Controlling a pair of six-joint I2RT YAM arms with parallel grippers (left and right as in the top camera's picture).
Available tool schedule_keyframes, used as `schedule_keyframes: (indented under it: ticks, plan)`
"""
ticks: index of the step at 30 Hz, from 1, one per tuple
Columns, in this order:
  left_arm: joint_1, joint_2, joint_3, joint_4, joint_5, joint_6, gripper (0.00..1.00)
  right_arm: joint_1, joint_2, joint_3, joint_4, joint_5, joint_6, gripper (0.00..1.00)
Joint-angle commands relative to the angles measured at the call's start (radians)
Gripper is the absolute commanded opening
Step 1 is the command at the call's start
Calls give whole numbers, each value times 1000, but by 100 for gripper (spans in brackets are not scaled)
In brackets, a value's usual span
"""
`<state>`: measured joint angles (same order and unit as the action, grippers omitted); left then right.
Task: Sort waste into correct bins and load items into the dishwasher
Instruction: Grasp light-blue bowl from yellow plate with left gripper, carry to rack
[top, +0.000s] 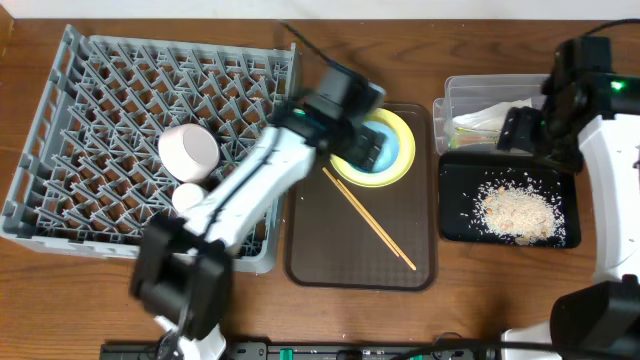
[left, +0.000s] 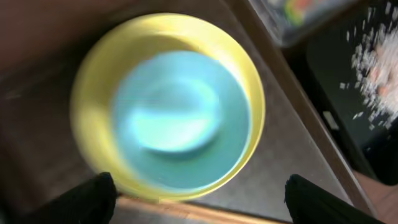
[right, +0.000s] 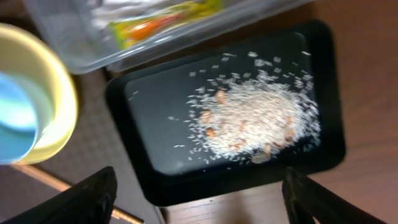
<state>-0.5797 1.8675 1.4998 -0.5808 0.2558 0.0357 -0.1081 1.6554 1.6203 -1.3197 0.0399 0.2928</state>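
The light-blue bowl (left: 180, 118) sits inside the pale-yellow plate (left: 93, 124), and both rest at the far end of the brown serving tray (top: 330, 250). They are blurred in the left wrist view. The left gripper (left: 198, 186) hangs just above them with its fingers spread wide to either side of the plate's near rim, gripping nothing. The chopsticks (top: 370, 220) lie together on the serving tray, running slantwise from beside the plate toward the tray's near right corner. To the left of the tray stands the grey dish rack (top: 110, 90), with the pinkish-white bowl (top: 188, 150) among its pegs. To the right of the tray, the clear tub (top: 462, 95) holds the green-and-orange sachet (right: 168, 18) and some white paper (top: 495, 115). Just in front of the tub lies the black tray (right: 149, 130), with the rice crumbs (right: 255, 121) heaped toward its right half. The right gripper (right: 199, 186) hovers over this black tray, its fingers wide apart and empty. Everything rests on a wooden table (top: 480, 300).
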Motion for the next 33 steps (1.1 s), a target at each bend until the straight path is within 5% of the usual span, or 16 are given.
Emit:
schedule_keyframes:
  ticks: [1,5,14,19,25,33]
  plan:
    - [-43,63,11,40,-14,62,89,-36,-8,14,-2,34,43,86]
    - [-81,141,11,96,-14,62,88,-43,-8,14,-5,34,43,90]
    - [-95,238,10,101,-101,61,62,-42,-8,14,-6,34,43,92]
    - [-95,237,10,96,-145,61,34,-42,-8,14,-8,31,43,92]
    - [-95,229,12,97,-145,61,12,-42,-8,14,-12,31,43,91]
    - [-90,92,12,61,-145,61,8,-42,-8,14,-16,31,43,91]
